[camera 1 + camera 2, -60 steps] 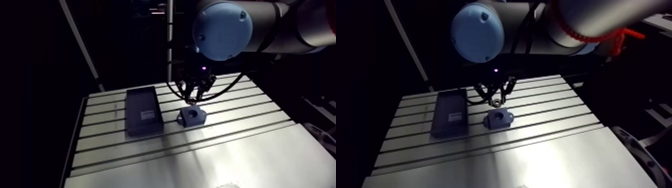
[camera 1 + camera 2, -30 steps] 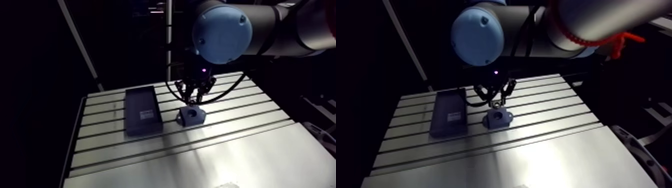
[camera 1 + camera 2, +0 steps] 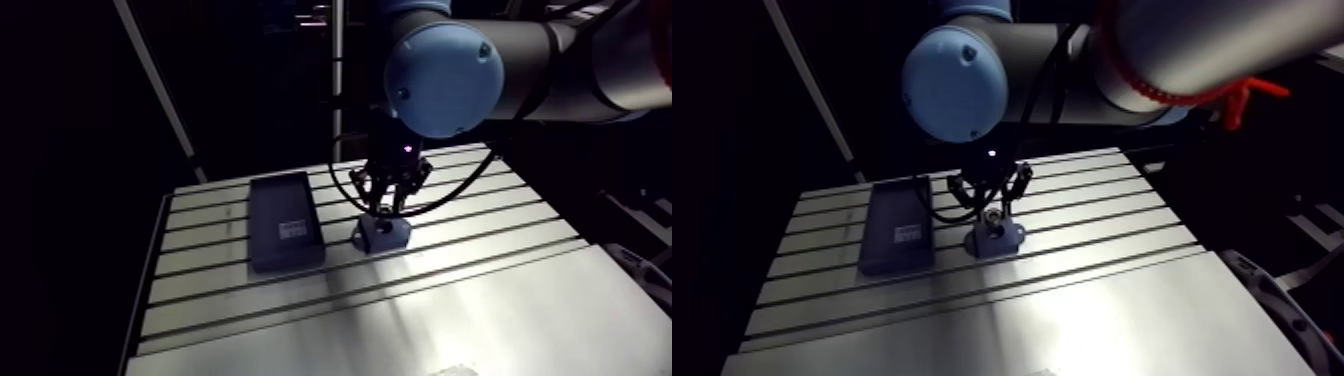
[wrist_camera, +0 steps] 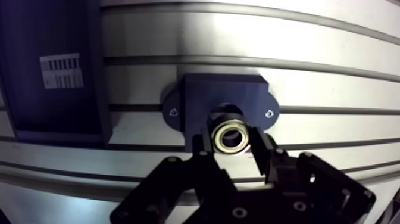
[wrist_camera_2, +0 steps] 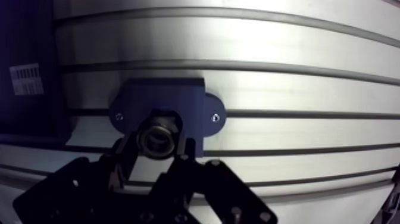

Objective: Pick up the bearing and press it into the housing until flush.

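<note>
A metal ring bearing [image 4: 231, 136] is pinched between my two fingers, so my gripper [image 4: 231, 138] is shut on it. Directly under it lies the dark blue housing [image 4: 196, 95], a block with two screw ears and a round bore [image 4: 225, 111] that shows partly behind the bearing. The bearing hangs just over the bore's near side. In the arm view my gripper [image 3: 383, 207] stands right above the housing [image 3: 383, 235] at mid-table. Whether the bearing touches the housing is not visible.
A dark rectangular tray [image 3: 285, 220] with a white label lies on the slotted aluminium table [image 3: 480, 300], a short gap to the side of the housing. Table slots run across under the housing.
My gripper has come down with the bearing, from a little above and behind the housing to right over its bore. Housing and tray have stayed put.
</note>
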Motion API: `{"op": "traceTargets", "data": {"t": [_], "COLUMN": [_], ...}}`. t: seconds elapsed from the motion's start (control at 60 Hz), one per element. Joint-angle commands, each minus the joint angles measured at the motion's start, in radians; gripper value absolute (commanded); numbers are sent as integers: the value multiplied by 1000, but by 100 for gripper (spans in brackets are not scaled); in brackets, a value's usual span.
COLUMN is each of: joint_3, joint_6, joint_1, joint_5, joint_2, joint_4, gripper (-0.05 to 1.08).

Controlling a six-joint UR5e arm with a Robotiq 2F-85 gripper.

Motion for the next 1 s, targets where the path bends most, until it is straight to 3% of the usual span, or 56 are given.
{"op": "traceTargets", "data": {"t": [0.017,0.117,1.0], "joint_3": [8,13,27], "joint_6": [1,-3,-1], "joint_1": [0,0,0], "joint_5": [0,-2,-2], "joint_2": [4,8,28], "joint_4": [-12,-52,-64], "gripper": [71,71,71]}}
